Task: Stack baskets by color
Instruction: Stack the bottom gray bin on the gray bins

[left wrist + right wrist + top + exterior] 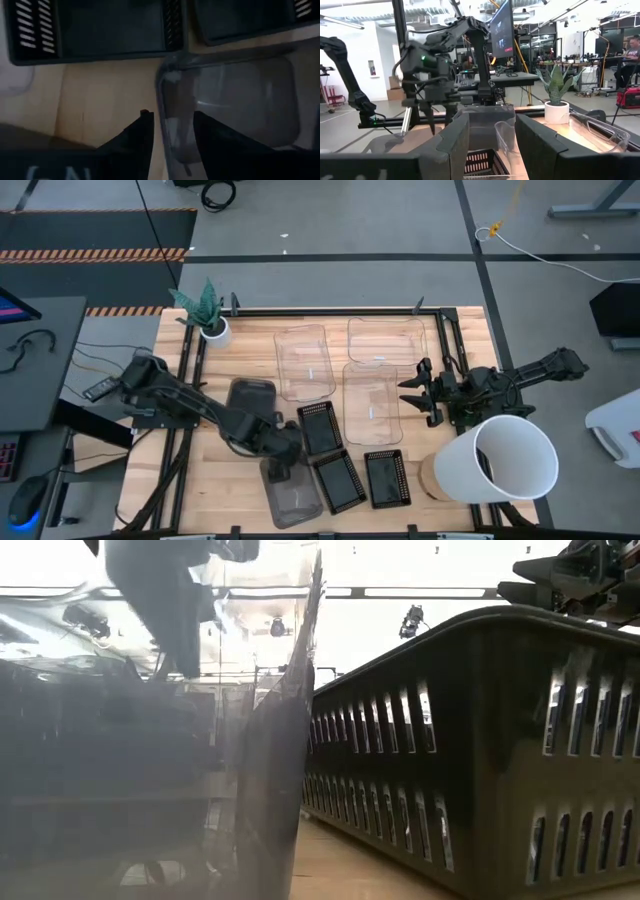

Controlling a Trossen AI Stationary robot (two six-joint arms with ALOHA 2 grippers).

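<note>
Right now I've got the left arm stretched across the desk, wrist bent down, left gripper straddling the rim of the near smoky grey basket at the front edge; fingers sit either side of that wall, not yet closed on it. Right gripper hovers w/ fingers apart beside the clear baskets, holding nothing. High view alone shows three black trays in the middle and a second grey basket farther back. Low view is mostly blocked by grey plastic and a tray wall. White bucket hides the desk's right front corner.
</note>
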